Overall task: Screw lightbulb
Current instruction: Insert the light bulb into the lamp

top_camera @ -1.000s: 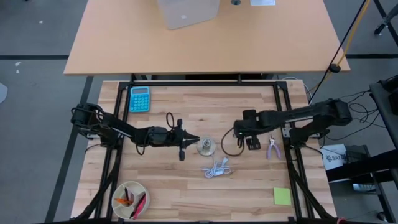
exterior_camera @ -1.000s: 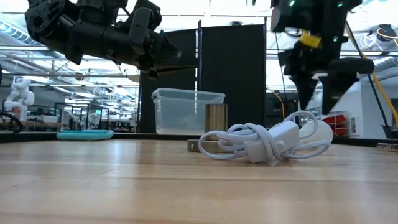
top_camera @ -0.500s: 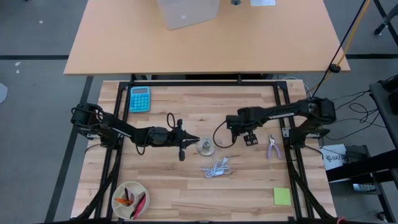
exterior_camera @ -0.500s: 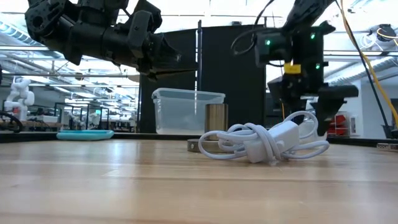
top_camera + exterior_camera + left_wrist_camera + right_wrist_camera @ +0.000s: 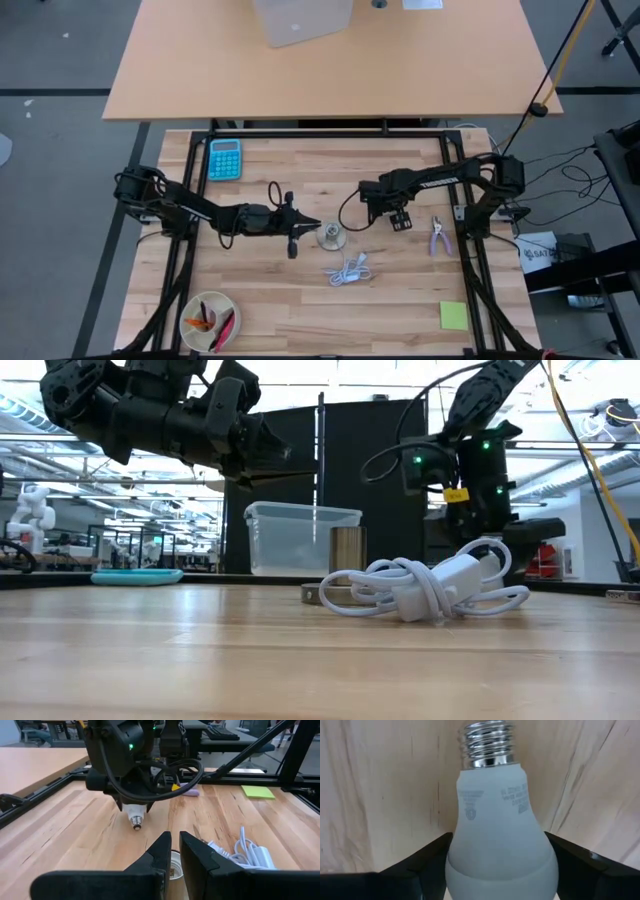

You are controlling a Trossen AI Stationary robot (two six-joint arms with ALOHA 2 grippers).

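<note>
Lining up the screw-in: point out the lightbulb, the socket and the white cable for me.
lightbulb (image 5: 499,835): right wrist view, frosted globe.
socket (image 5: 332,236): high view, middle of the disc.
white cable (image 5: 430,588): low view, middle of the coil.

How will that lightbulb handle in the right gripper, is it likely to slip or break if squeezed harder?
The lightbulb looks smooth and rounded where the right gripper holds its globe, so it could probably slip or twist. The frosted shell looks thin, so a harder squeeze seems risky. Its narrow threaded base hangs free above the table, so it probably weighs little.
</note>
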